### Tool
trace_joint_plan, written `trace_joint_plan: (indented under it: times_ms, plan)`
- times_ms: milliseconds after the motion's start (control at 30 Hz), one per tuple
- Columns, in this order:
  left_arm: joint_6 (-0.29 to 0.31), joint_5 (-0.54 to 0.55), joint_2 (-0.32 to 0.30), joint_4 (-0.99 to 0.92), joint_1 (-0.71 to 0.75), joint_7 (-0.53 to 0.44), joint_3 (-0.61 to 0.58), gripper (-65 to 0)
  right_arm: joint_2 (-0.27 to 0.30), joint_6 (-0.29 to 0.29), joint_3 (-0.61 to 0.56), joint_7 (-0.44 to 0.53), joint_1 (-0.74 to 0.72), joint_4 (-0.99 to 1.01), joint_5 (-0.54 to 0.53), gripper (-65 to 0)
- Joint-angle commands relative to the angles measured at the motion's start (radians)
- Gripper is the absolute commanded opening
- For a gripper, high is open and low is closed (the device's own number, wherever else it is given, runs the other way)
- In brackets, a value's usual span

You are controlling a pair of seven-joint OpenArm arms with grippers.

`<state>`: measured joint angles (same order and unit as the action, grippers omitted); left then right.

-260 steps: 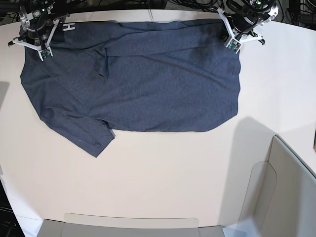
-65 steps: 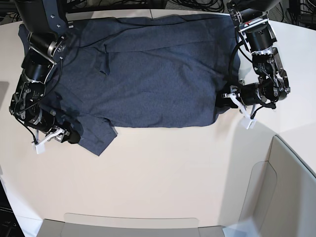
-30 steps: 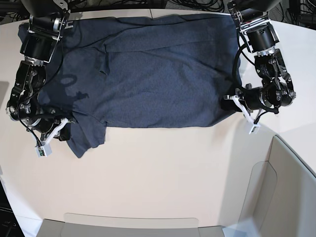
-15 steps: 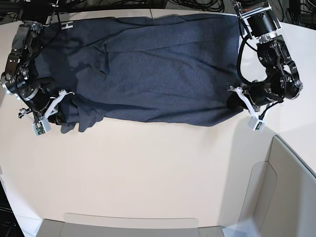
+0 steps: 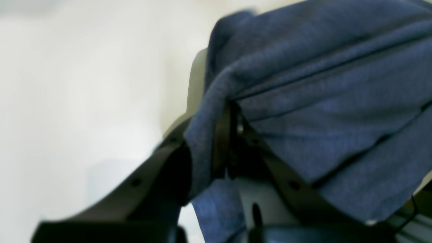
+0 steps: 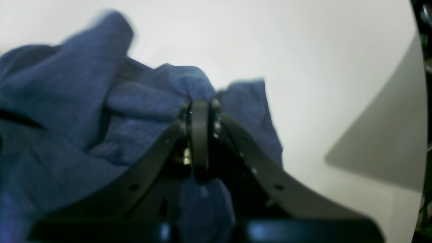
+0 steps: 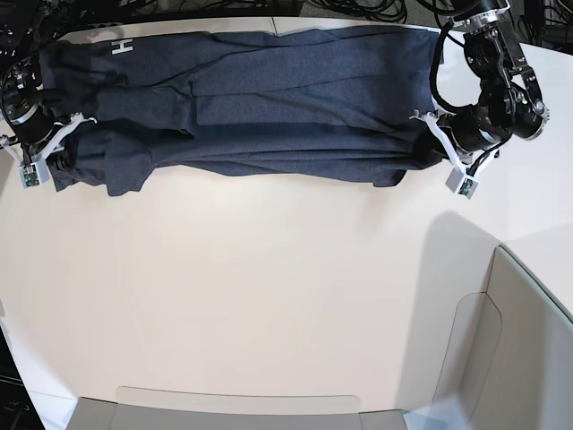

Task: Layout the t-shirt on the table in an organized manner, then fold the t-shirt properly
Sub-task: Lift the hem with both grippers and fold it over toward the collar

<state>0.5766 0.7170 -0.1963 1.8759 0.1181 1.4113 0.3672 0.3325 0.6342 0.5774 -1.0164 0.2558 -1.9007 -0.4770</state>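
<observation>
The near hem of the t-shirt (image 7: 269, 125) has been lifted off the table (image 7: 269, 296) and carried toward the far edge over the last second. Several seconds ago the cloth lay spread flat, its near edge well down the table and a sleeve trailing at the near left; now it is gathered into a long band across the far part of the table, with the near edge raised and the sleeve bunched at the left end. White lettering shows at the far left corner.

The right gripper (image 7: 49, 161), on the left of the base view, is clamped on the bunched sleeve end, and in its wrist view the jaws are seen pressed together on a fold of blue cloth. The left gripper (image 7: 439, 148), on the right of the base view, is likewise closed on the hem corner; in its wrist view the cloth (image 5: 303, 101) is draped over and pinched between the jaws.

From this it is judged that the 1st lengthwise fold is under way: the near half is being brought over the far half. The 2 held ends appear roughly level, which favours a straight crease, but the crumpled sleeve at the left may be trapped inside the fold unless it is smoothed on release.
</observation>
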Motion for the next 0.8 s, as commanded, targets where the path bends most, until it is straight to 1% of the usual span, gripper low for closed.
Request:
trace_joint_plan:
  times_ms: [0,267,467,667,767]
  plan:
    - [0.001,0.006,-0.013,0.029,0.001,-0.015,0.006,-65.0,0.021,0.005,0.016,0.021,0.007,-0.016,-0.009,-65.0]
    - [0.001,0.005,-0.013,0.043,0.076,-0.015,0.006,-65.0,0.014,0.003,0.016,0.021,0.092,-0.013,-0.009,-65.0]
    - [-0.002,0.003,-0.013,0.038,0.101,-0.015,-0.001,-65.0,0.014,0.0,0.016,0.02,0.124,-0.01,-0.007,-65.0]
    - [0.0,0.006,-0.013,0.043,0.13,-0.015,0.008,-65.0,-0.002,0.0,0.016,0.02,0.147,-0.01,-0.007,-65.0]
    - [0.001,0.006,-0.013,0.08,0.16,-0.015,0.01,-65.0,-0.002,0.0,0.017,0.02,0.158,-0.012,-0.007,-65.0]
